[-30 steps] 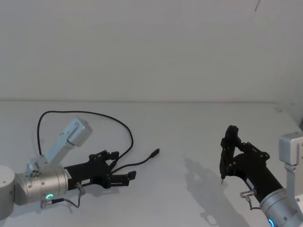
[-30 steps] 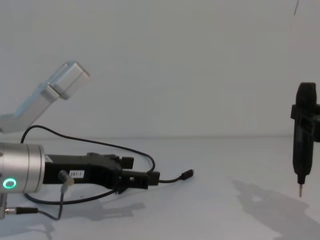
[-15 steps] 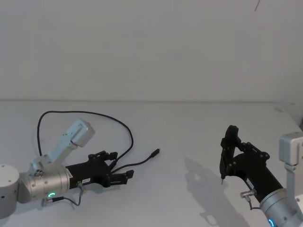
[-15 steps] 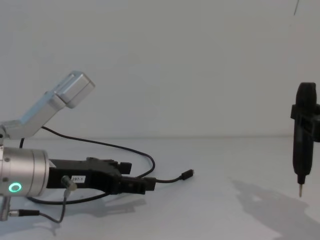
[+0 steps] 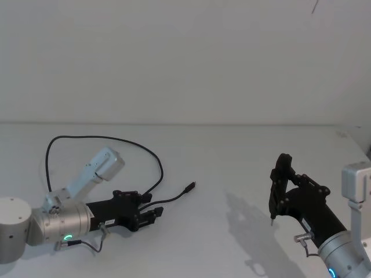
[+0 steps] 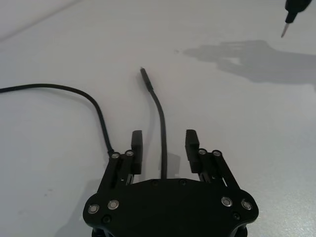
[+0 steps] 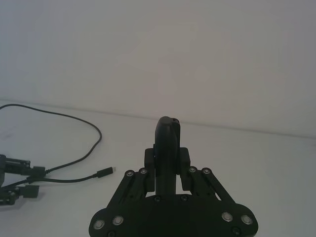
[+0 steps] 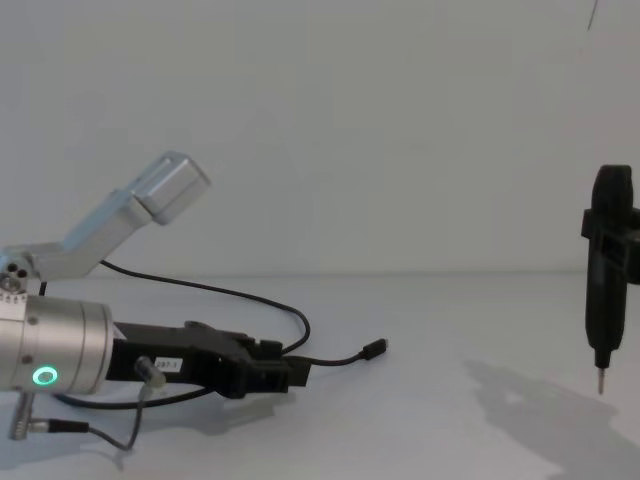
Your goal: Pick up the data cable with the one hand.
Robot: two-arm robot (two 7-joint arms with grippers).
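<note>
Black cable: the data cable [image 5: 104,137] lies on the white bench [image 5: 232,150], on the left side. It sweeps out in a wide far loop and curves back toward my left fingers. A short branch runs on to the right and ends in a small plug [image 5: 190,186].
Left fingers: my left gripper [image 6: 164,138] sits low over the bench, closing. Its fingers [image 6: 137,140] are still apart, and the plug branch runs straight between them with a gap on either side.
Loop strand: this one comes in just beside the outer edge of one finger. The spot where the two strands join is hidden under my gripper.
Right fingers: my right gripper [image 5: 290,188] hangs well apart on the right. It is clenched on a black pen-shaped tool [image 8: 608,270] whose thin tip points down above the bench.
Handling: I judge the cable very light, thin and limp. It should sag and trail from wherever I hold it. The round cord could roll or slip out from between flat pads.
Where to hold: I would take the strand already between my fingers, near the join and away from the plug. The pads should close squarely across it and stay low enough to trap so thin a cord.
Risk: if I close too high, my fingers could meet above the cord and miss it.
</note>
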